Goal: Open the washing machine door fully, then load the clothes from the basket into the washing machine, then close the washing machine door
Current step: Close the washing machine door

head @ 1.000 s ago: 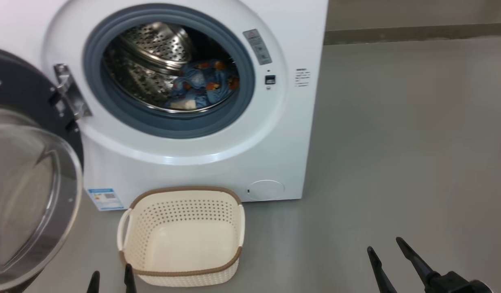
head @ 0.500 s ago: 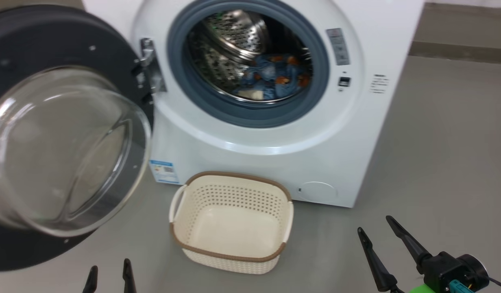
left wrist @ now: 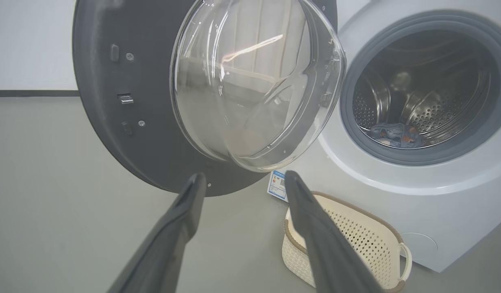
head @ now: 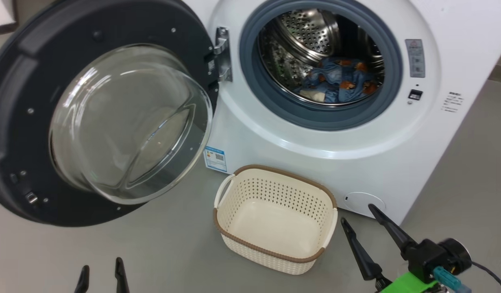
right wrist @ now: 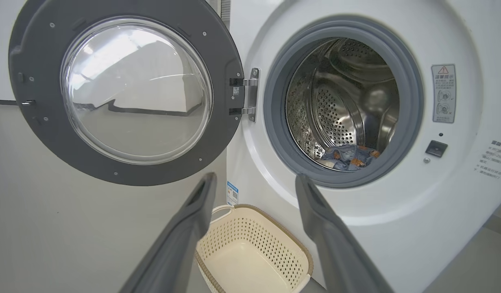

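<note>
The white washing machine (head: 323,162) stands with its door (head: 14,122) swung wide to the left, glass bowl facing out. Light blue clothes (head: 336,81) with orange prints lie in the steel drum, with a cream patch at their front edge. The cream basket (head: 283,173) sits empty on the floor before the machine. My left gripper (head: 101,263) is open low at the left, in front of the door (left wrist: 108,134). My right gripper (head: 357,213) is open just right of the basket, holding nothing. In the right wrist view the gripper (right wrist: 256,176) points between door (right wrist: 39,134) and drum.
Grey floor spreads around the machine, with open room to the right and in front of the door. A blue label (head: 215,158) sits at the machine's lower left corner. A wall base runs behind at the left (left wrist: 31,93).
The head camera has turned left, so door, machine and basket sit further right in the picture. Both grippers stay open. The right gripper now shows closer to the basket.
</note>
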